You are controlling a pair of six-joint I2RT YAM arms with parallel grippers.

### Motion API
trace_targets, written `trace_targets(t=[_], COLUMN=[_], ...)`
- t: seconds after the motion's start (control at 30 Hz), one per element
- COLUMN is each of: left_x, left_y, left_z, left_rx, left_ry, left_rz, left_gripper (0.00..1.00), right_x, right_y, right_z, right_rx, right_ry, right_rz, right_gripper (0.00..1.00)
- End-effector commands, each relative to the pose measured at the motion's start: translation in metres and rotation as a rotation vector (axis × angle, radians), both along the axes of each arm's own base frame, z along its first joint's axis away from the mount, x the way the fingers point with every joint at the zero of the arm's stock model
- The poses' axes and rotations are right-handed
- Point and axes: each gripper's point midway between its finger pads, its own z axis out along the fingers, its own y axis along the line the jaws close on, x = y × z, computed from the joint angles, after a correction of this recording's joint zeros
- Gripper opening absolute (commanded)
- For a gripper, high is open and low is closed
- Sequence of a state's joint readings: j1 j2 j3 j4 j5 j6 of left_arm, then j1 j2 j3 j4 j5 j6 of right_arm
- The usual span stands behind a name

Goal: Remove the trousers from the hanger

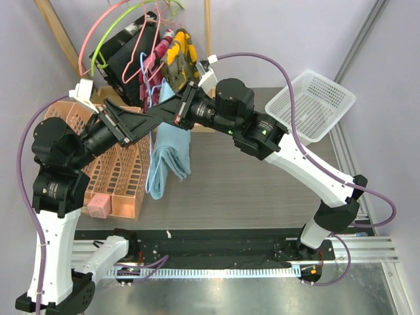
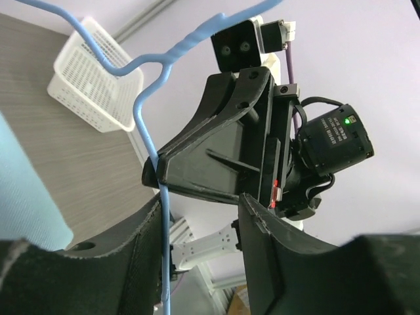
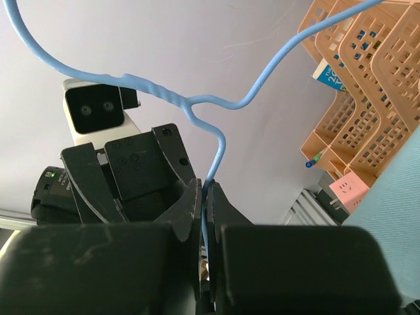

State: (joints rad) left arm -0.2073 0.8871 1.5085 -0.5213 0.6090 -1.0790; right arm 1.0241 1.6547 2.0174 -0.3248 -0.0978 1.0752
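Observation:
The light sky-blue trousers [image 1: 167, 154] hang folded from the thin light-blue hanger [image 1: 152, 80], held up above the table. My right gripper [image 3: 207, 193] is shut on the hanger's wire [image 3: 220, 147] just below its twisted neck; it also shows in the left wrist view [image 2: 157, 174]. My left gripper [image 2: 200, 226] is open, facing the right one. The wire [image 2: 146, 128] runs down along the inner face of its left finger [image 2: 125, 246]; the other finger stands apart. The cloth shows at the left edge of the left wrist view [image 2: 26, 197] and low right in the right wrist view [image 3: 387, 216].
Stacked orange crates [image 1: 125, 170] with a pink block [image 1: 98, 205] stand at the left. A white mesh basket [image 1: 315, 105] sits at the back right. Behind, pink [image 1: 98, 29] and lime-green [image 1: 121, 26] hangers, a black garment [image 1: 128, 56] and a yellow-camouflage one [image 1: 182, 56] hang.

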Motion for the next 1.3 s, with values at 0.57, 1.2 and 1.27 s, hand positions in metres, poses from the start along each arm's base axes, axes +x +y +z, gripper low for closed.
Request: trace_targets(t=[0.57,1.2,1.27], left_x=[-0.017,0.004,0.005], left_y=[-0.026,-0.017,-0.017], left_z=[0.027,0.013,0.015], left_rx=[-0.122,-0.099,-0.101], left_ry=[0.045,0.048,0.047], left_rz=[-0.263,-0.13,-0.127], left_gripper=[0.32,0.17,0.1], right_x=[-0.033,-0.032,-0.034], right_y=[-0.028,-0.042,-0.038], right_z=[0.043,0.057,0.057], right_rx=[0.105,0.236,0.236], right_ry=[-0.121,-0.084,-0.092], right_rz=[0.112,0.02,0.012], right_gripper=[0.01,0.01,0.01])
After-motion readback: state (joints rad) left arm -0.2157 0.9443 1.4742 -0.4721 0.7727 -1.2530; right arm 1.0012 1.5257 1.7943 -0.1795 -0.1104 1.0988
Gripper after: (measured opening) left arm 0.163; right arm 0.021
